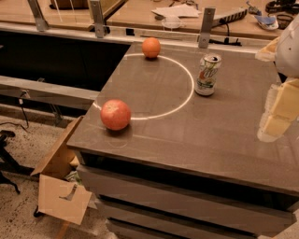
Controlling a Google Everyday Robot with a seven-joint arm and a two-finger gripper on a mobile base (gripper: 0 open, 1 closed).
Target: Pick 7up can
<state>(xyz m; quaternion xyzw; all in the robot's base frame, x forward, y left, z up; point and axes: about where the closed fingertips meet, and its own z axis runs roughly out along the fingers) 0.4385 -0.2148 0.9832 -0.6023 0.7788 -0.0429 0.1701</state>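
Gripper (276,114), open, hangs right of upright can (208,74); off-centre approach could topple it.

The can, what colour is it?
The 7up can is whitish with green and red marks, camera view; end effector right of it.

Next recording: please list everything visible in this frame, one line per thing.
7up can: one, whitish-silver with green and red marks, upright on the table just right of the circle.
orange: one, orange, on the circle's far edge.
red fruit: one, reddish-pink, on the circle's near-left edge.
circle: one, white, marked on the tabletop.
table: one, grey-brown, centre.
cardboard box: one, brown, on the floor left of the table.
papers: some, white, on the desk behind.
gripper: one, pale yellow-white, right edge, apart from the can.
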